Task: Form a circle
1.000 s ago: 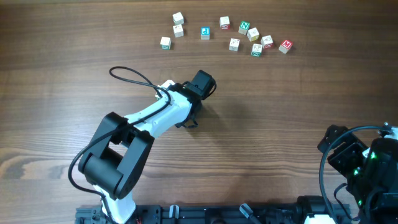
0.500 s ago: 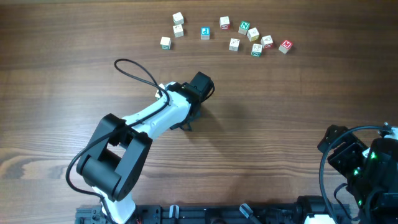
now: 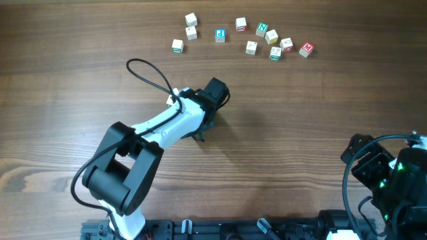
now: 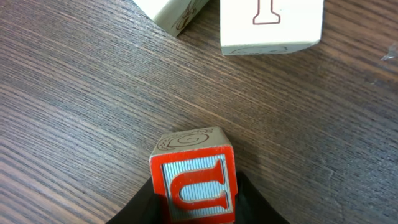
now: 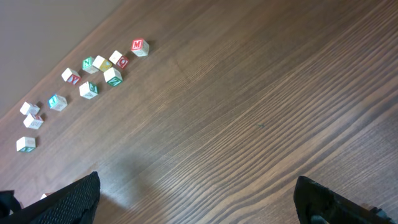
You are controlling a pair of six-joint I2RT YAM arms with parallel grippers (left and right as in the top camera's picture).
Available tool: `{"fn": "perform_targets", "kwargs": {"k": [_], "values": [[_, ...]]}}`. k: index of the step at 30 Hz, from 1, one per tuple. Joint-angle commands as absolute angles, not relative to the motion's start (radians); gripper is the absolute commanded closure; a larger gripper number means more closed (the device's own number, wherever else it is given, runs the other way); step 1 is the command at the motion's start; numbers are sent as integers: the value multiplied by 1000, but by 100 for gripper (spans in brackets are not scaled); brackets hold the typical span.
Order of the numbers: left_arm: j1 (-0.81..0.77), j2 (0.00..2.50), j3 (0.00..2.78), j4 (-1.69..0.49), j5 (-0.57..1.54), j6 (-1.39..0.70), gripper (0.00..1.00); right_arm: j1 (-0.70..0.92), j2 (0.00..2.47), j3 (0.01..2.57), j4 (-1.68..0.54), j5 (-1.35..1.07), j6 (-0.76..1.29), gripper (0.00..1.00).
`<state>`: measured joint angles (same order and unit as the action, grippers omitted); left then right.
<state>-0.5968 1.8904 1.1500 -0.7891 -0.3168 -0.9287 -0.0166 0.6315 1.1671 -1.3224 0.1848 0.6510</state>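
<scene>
Dark brown wood-grain table (image 3: 320, 113) fills every view. In the overhead view your white-and-black left arm (image 3: 167, 123) reaches from the near edge to mid-table, with a black cable (image 3: 143, 73) looping off its wrist.

Left gripper (image 4: 194, 211): set narrow. Its dark fingers (image 4: 142, 205) lie against both flanks of a pale wooden cube with a red-printed U (image 4: 194, 186), at the bottom of the left wrist view. You cannot tell from these views whether that cube rests on the wood or hangs just above it.

Task item: the cluster of three pale wooden letter cubes (image 4: 186, 144) sits directly under the left wrist, partly hidden by the arm in the overhead view. Besides the U cube it has two members at the top edge of the wrist view. One is a pale cube with a thin red-brown letter outline (image 4: 272, 25); the other is a pale cube with a scroll mark (image 4: 171, 12), cut off by the frame. Those two stand near each other but apart, and the U cube is clear of both. The three make a small triangle.

Right gripper (image 5: 199, 205): jaws wide, bare wood between them. You have the right arm (image 3: 387, 180) at the near right corner.

Eleven scattered letter cubes with green, blue or red prints (image 3: 251, 47) lie in a loose band along the far side, well apart from both grippers.
</scene>
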Motion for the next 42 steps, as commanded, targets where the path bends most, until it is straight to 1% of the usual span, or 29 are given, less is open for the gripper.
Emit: {"fn": "perform_targets", "kwargs": {"k": [1, 4, 7, 10, 13, 15, 16, 18, 19, 22, 28, 33, 36, 42], "values": [[-591, 1879, 1132, -786, -329, -855, 72, -15, 626, 1168, -1322, 191, 657, 0], [-591, 1879, 1132, -782, -327, -841, 71, -15, 626, 1168, -1322, 191, 658, 0], [-591, 1879, 1132, -783, -326, -841, 64, -15, 626, 1168, -1322, 191, 658, 0], [-591, 1877, 1132, -795, -326, -845, 63, -15, 626, 1168, -1322, 191, 658, 0], [-591, 1870, 1132, -805, -326, -845, 60, -15, 626, 1168, -1322, 191, 658, 0], [-591, 1853, 1132, -804, -327, -845, 53, -15, 626, 1168, -1322, 191, 658, 0], [-591, 1845, 1132, -803, -332, -844, 53, -15, 626, 1168, -1322, 191, 658, 0], [-591, 1835, 1132, -797, -340, -844, 53, -15, 626, 1168, -1322, 191, 658, 0], [-590, 1832, 1132, -794, -350, -844, 55, -15, 626, 1168, -1322, 191, 658, 0], [-577, 1832, 1132, -795, -348, -844, 69, -15, 626, 1168, -1322, 191, 658, 0], [-535, 1832, 1132, -806, -341, -845, 71, -15, 626, 1168, -1322, 191, 658, 0], [-522, 1832, 1132, -797, -322, -844, 69, -15, 626, 1168, -1322, 191, 658, 0], [-523, 1832, 1132, -797, -292, -785, 70, -15, 626, 1168, -1322, 191, 658, 0], [-525, 1832, 1132, -797, -273, -683, 70, -15, 626, 1168, -1322, 191, 658, 0]]}}
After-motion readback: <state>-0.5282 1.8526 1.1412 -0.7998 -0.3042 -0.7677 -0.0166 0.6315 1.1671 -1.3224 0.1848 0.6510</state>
